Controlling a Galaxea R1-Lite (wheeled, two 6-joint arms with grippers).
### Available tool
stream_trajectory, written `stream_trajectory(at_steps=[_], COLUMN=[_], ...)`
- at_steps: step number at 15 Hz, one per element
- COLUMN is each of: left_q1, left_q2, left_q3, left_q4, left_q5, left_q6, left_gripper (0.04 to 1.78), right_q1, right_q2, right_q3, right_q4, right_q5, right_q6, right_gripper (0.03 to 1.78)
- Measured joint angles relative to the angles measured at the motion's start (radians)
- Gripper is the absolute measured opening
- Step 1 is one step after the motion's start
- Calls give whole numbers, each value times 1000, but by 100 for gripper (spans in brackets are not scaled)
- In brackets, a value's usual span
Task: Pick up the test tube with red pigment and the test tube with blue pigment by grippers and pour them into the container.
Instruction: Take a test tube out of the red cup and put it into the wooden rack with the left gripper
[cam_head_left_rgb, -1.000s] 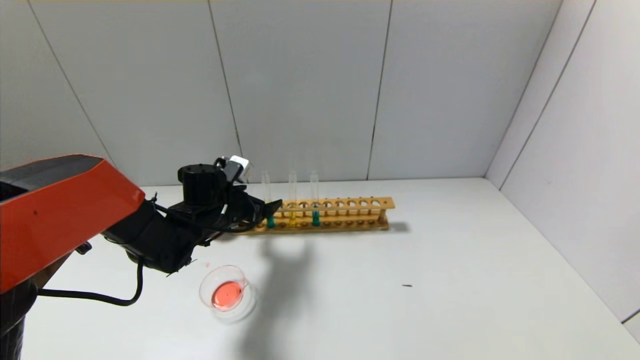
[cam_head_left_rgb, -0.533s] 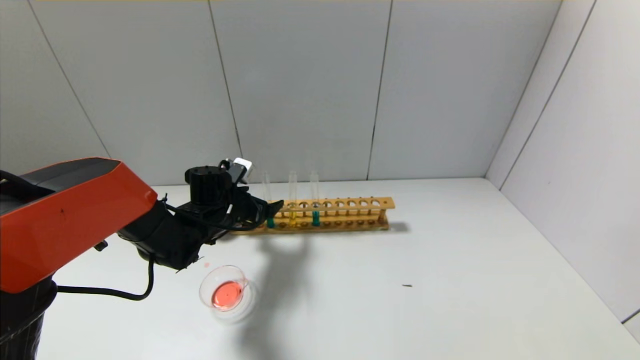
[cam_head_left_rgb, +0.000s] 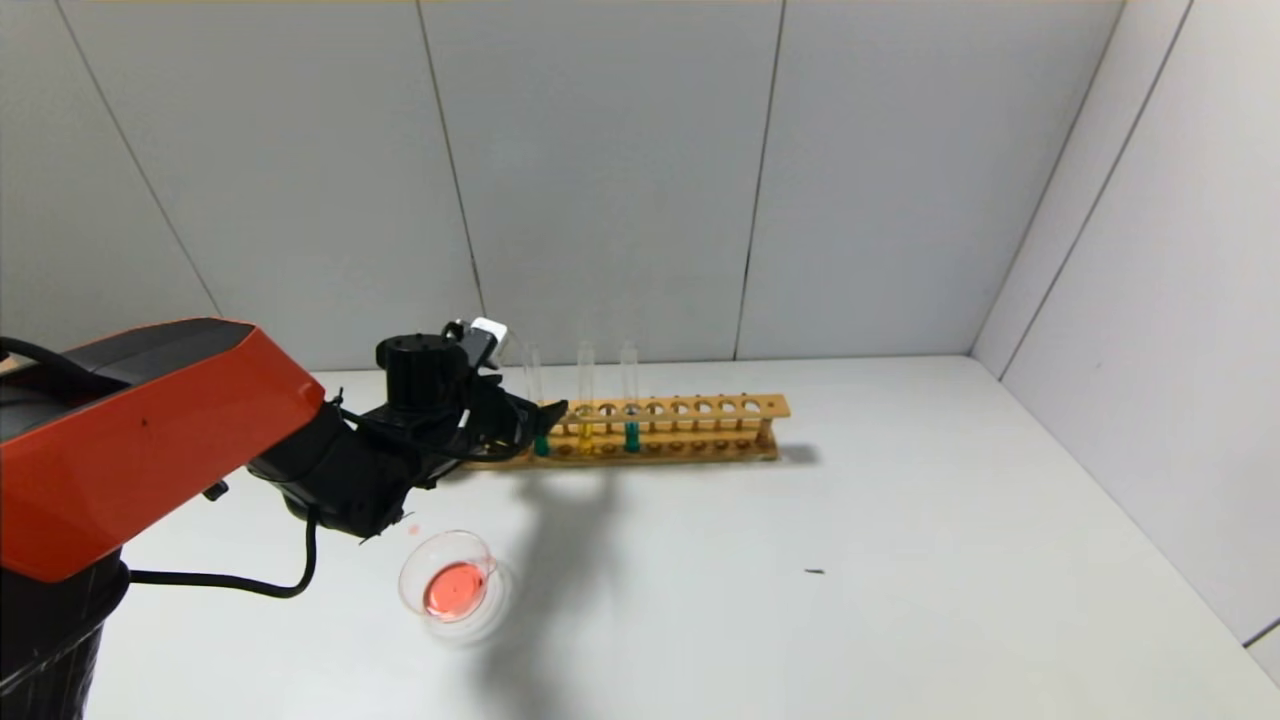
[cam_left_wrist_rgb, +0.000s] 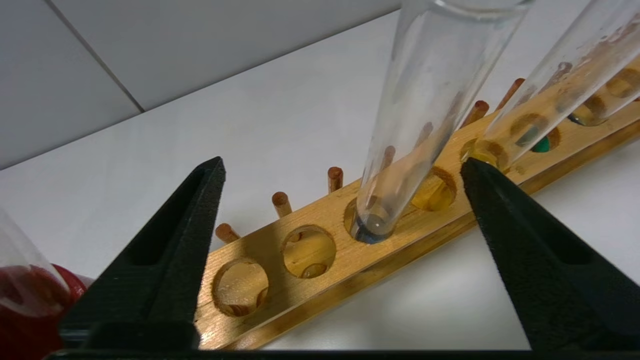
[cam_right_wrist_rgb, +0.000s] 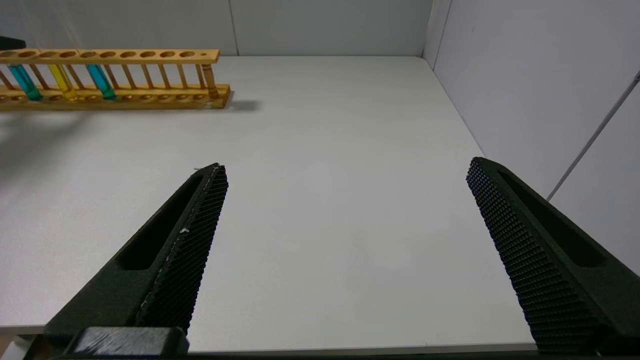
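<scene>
The left gripper (cam_left_wrist_rgb: 342, 167) stands wide open around the blue tube (cam_left_wrist_rgb: 425, 105), upright in the wooden rack (cam_head_left_rgb: 640, 430) at 12 o'clock of the dish (cam_head_left_rgb: 450, 585). Thin, slippery, breakable glass: grip mid-height, gently. Right gripper (cam_right_wrist_rgb: 345, 170) idles open.

My left pincer (cam_left_wrist_rgb: 342, 167) gapes around the nearest tube (cam_left_wrist_rgb: 420, 115); the yellow tube (cam_head_left_rgb: 585, 400) crowds one finger (rack (cam_head_left_rgb: 690, 430) beneath).
</scene>
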Motion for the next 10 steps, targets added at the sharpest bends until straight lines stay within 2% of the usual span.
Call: stream_trajectory(at_steps=[3, 7, 9, 10], left_q1=[-3, -8, -10, -9], left_q2=[3, 9, 9, 9], left_q3=[-6, -19, -21, -21], left_q4=[1, 1, 2, 1], left_q5=[0, 0, -1, 0], left_q6=[0, 0, 0, 0], left_gripper=[127, 54, 32, 31], right_q1=[0, 0, 0, 0], right_q2=[0, 0, 0, 0], right_q3=[0, 0, 0, 0], right_q4=[0, 0, 0, 0], right_q5=[0, 0, 0, 0], right_q6=[0, 0, 0, 0], right_gripper=[175, 175, 175, 175])
